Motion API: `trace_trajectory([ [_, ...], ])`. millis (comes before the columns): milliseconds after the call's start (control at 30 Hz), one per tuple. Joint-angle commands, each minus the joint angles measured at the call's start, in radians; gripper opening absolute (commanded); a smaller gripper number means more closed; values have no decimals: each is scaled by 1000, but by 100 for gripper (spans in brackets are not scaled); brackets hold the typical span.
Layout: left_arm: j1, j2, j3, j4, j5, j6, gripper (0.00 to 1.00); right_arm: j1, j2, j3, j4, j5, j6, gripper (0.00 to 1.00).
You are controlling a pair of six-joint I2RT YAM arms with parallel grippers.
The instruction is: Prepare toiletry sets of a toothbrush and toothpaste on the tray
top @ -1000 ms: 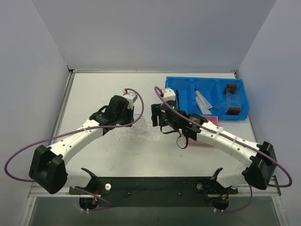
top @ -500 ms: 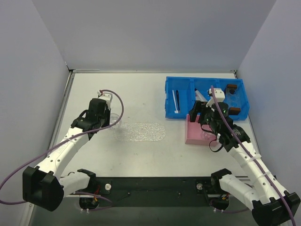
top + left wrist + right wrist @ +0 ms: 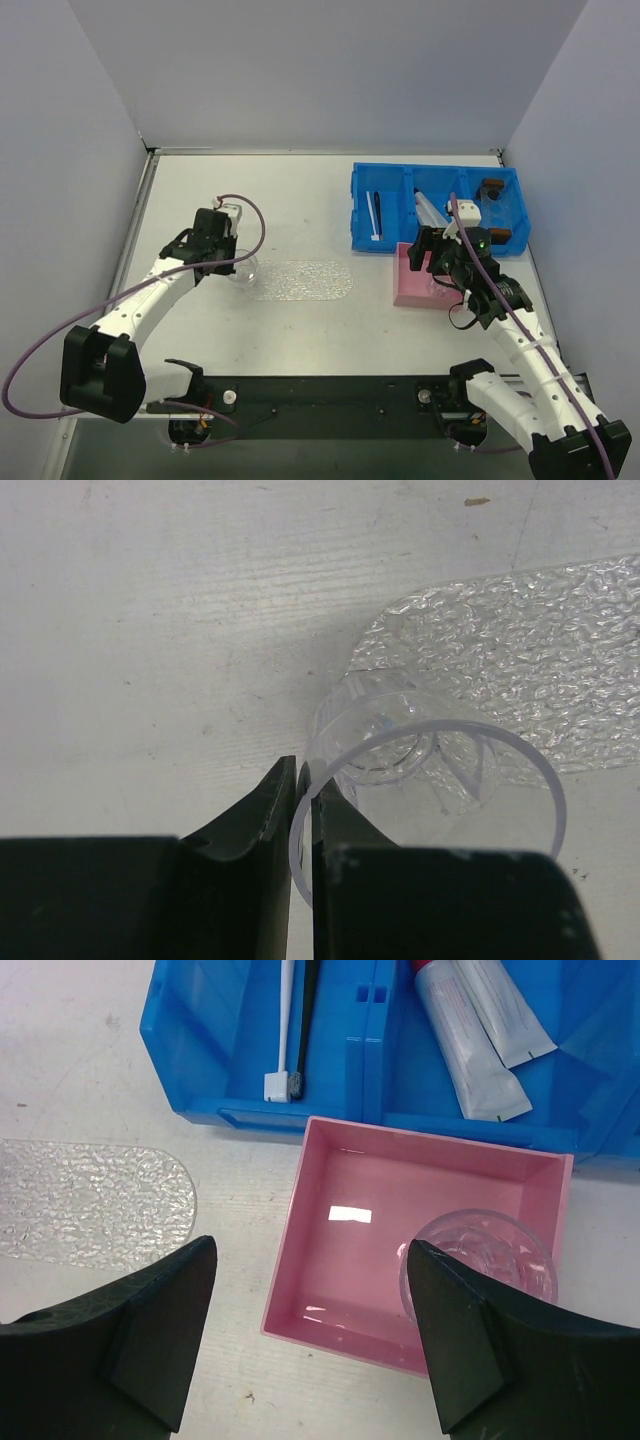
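The clear textured tray [image 3: 305, 281] lies flat mid-table with nothing on it; it also shows in the left wrist view [image 3: 540, 650] and the right wrist view [image 3: 90, 1200]. A white toothbrush [image 3: 286, 1020] and a black toothbrush [image 3: 309, 1015] lie in the left compartment of the blue bin [image 3: 365, 235]. Two toothpaste tubes [image 3: 465, 1045] lie in the middle compartment. My left gripper [image 3: 303, 780] is shut on the rim of a clear cup [image 3: 430, 760] at the tray's left end. My right gripper [image 3: 310, 1330] is open and empty above the pink box [image 3: 400, 1200].
A second clear cup [image 3: 480, 1260] sits in the pink box's near right corner. The pink box [image 3: 412, 285] stands right of the tray, against the blue bin. Small brown blocks [image 3: 491, 185] lie in the bin's right compartment. Walls close in the table's left, back and right.
Both grippers have left the tray's middle. The left carried a clear cup to the tray's left end. The right moved over the pink box, uncovering the bin.
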Motion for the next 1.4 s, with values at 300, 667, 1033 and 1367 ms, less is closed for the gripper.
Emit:
trace_trajectory([
  [300,19,59,32,12,62,9,0,-50,-19,-10,35,-42,-14,72],
  [667,25,91,38,12,73,10,0,-68,-21,-21,43,-60,-11,72],
  [1033,27,125,44,13,69,12,0,-76,-25,-31,49,-78,-11,73],
  [1367,27,145,55,21,53,7,0,-79,-19,-37,53,-88,-6,73],
])
